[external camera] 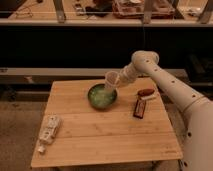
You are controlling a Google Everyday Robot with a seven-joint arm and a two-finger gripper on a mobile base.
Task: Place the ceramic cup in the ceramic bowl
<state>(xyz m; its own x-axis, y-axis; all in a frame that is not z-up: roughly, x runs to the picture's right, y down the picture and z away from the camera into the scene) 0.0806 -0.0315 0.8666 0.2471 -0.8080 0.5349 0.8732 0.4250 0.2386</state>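
The ceramic bowl (101, 97), green with a dark rim, sits on the wooden table (105, 135) toward its back middle. The white ceramic cup (111, 81) hangs tilted just above the bowl's right rim. My gripper (119, 80) is shut on the cup, reaching in from the right on the white arm (165, 82).
A dark rectangular bar (139, 108) and a small brown item (146, 92) lie right of the bowl. A white power strip (48, 131) lies near the table's left front corner. Dark shelving (100, 40) runs behind the table.
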